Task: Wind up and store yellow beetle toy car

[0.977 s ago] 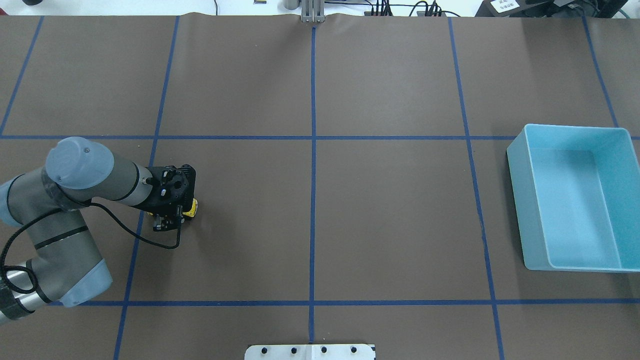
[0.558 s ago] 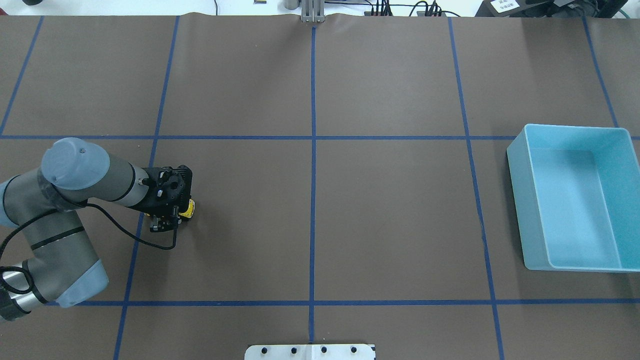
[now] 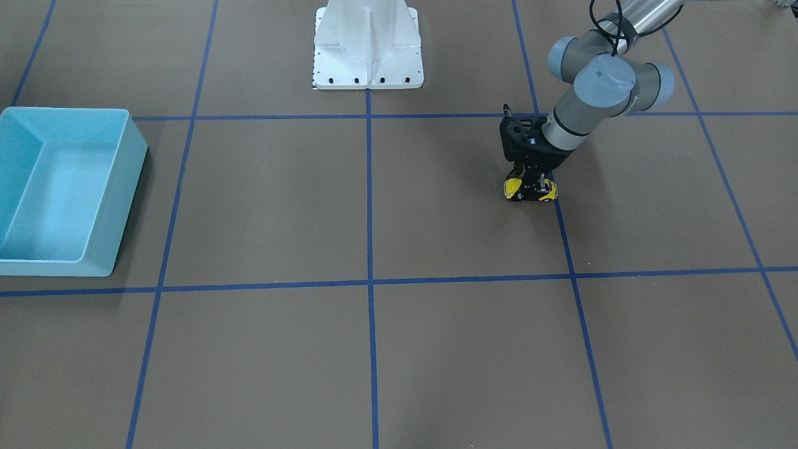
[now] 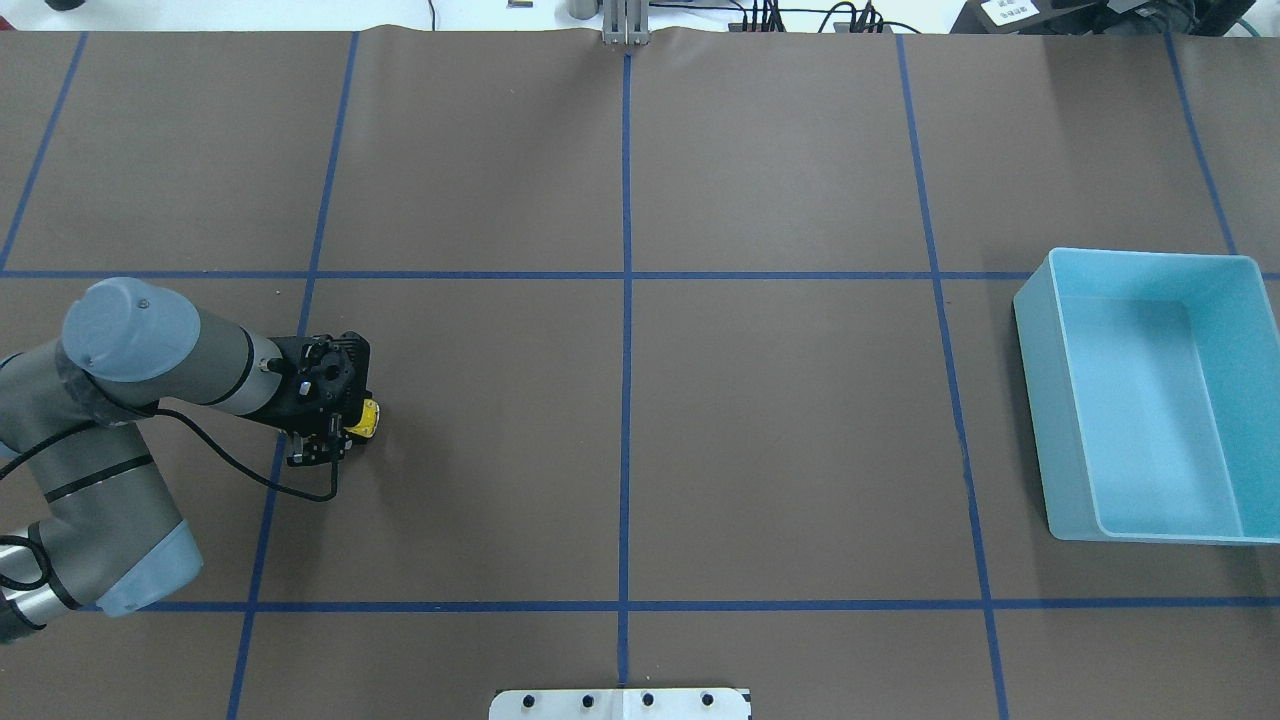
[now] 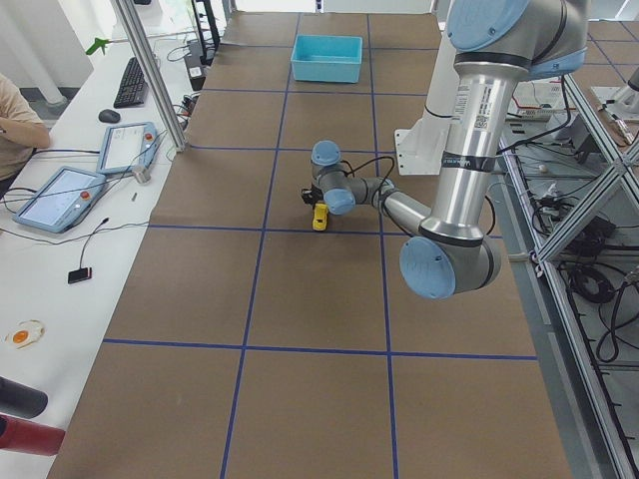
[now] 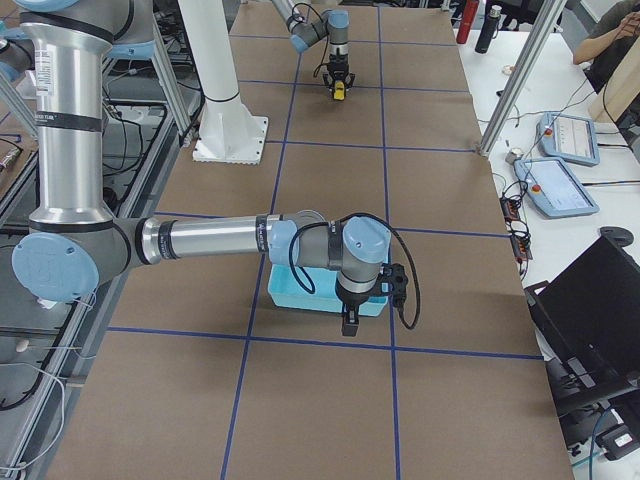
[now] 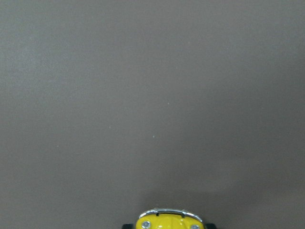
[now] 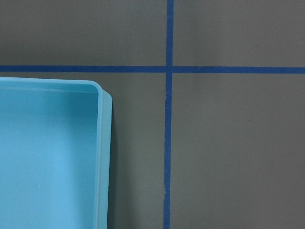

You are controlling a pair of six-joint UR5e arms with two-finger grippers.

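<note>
The yellow beetle toy car (image 4: 366,418) rests on the brown table at the left, near a blue tape line. My left gripper (image 4: 335,432) stands upright over it, shut on its body. In the front-facing view the car (image 3: 512,186) sticks out on both sides of the left gripper (image 3: 530,189). The left wrist view shows only the car's yellow end with a silver bumper (image 7: 167,219). The light blue bin (image 4: 1036,400) stands empty at the far right. My right gripper (image 6: 348,322) hovers by the bin's corner (image 8: 102,143); I cannot tell whether it is open or shut.
Blue tape lines divide the brown table into squares. The white robot base (image 3: 368,50) sits at the robot's edge of the table. Beyond the far table edge are tablets (image 5: 60,195) and an operator's arm.
My left gripper has moved leftward along the table with the yellow car in it, but only slightly. The bin has not moved.
</note>
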